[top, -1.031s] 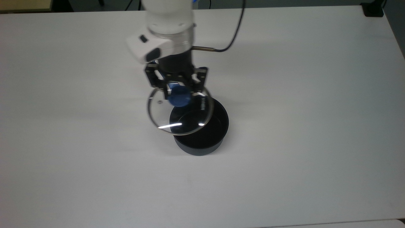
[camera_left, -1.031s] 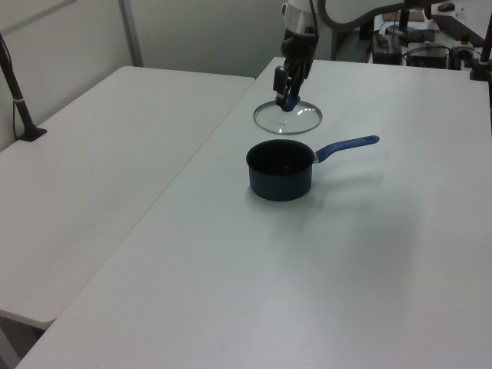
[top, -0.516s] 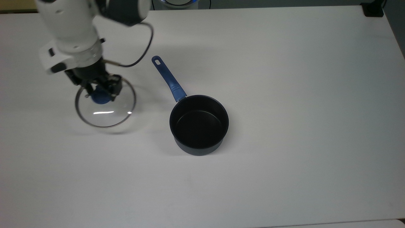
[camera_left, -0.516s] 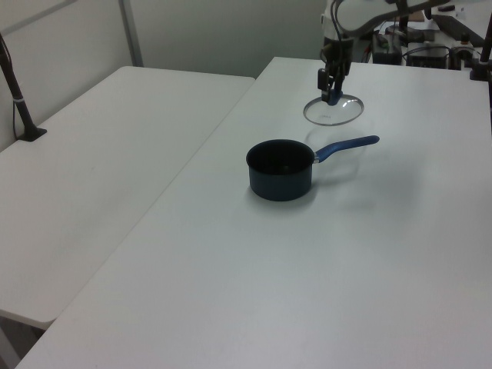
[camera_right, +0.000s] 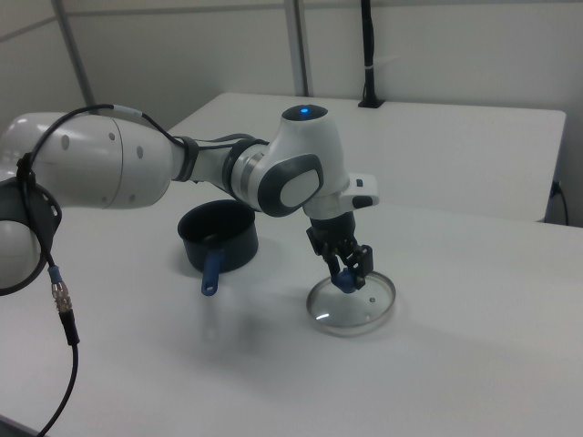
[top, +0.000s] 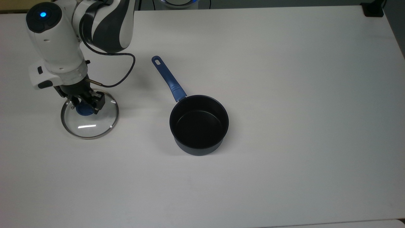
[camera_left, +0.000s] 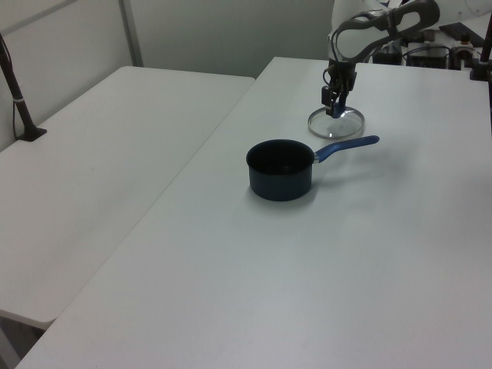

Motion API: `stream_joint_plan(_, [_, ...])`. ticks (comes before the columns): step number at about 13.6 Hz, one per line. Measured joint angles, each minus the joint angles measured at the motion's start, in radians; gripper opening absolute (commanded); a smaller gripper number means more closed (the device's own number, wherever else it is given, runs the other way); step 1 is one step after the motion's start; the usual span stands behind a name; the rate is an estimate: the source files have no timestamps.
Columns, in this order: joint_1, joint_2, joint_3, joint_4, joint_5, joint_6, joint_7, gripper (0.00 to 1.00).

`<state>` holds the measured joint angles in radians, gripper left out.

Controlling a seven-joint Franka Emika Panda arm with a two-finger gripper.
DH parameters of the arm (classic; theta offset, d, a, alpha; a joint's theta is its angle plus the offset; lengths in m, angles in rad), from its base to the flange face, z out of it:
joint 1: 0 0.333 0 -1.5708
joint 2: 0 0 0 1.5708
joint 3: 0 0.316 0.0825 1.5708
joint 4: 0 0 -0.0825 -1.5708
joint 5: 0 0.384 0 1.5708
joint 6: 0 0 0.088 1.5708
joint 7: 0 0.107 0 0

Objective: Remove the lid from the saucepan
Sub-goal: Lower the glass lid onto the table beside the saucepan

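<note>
The clear glass lid (top: pixel 91 122) with its metal rim lies flat, low at the table surface, at the top view's left, well apart from the saucepan. My gripper (top: pixel 85 105) points down and is shut on the lid's blue knob (top: pixel 83 110). The dark saucepan (top: pixel 198 125) stands uncovered and empty at mid-table, its blue handle (top: pixel 167 78) pointing up-left in the top view. In the left view the lid (camera_left: pixel 336 123) is just beyond the saucepan (camera_left: pixel 280 169). In the right view my gripper (camera_right: pixel 347 276) stands over the lid (camera_right: pixel 353 308), to the right of the saucepan (camera_right: pixel 219 237).
Everything rests on a white table (top: pixel 284 95). A black cable (top: pixel 125 71) loops off my wrist between lid and handle. A second table (camera_left: pixel 92 154) adjoins at the left view's left, with a black clamped pole (camera_left: pixel 19 100). A black block (top: pixel 373 9) sits at the top view's far right corner.
My arm carried the lid from above the saucepan far to the top view's left and lowered it toward the table. The saucepan stayed put and is uncovered.
</note>
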<state>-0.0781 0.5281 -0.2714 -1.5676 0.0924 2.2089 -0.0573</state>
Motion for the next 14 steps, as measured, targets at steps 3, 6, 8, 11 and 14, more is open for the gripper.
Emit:
stream_joint_plan(3, [-0.008,0.000,0.000,-0.001,0.000,0.002,-0.011,0.50])
stream_joint_plan(6, [-0.020,-0.001,0.000,-0.004,0.002,0.002,-0.019,0.73])
stream_joint_plan(8, [-0.021,-0.001,0.000,-0.007,0.002,0.002,-0.020,1.00])
stream_joint_plan(11, [-0.022,0.004,0.000,-0.030,0.002,0.000,-0.022,1.00])
stream_joint_plan(14, [-0.016,-0.059,0.003,-0.014,0.002,-0.107,-0.022,1.00])
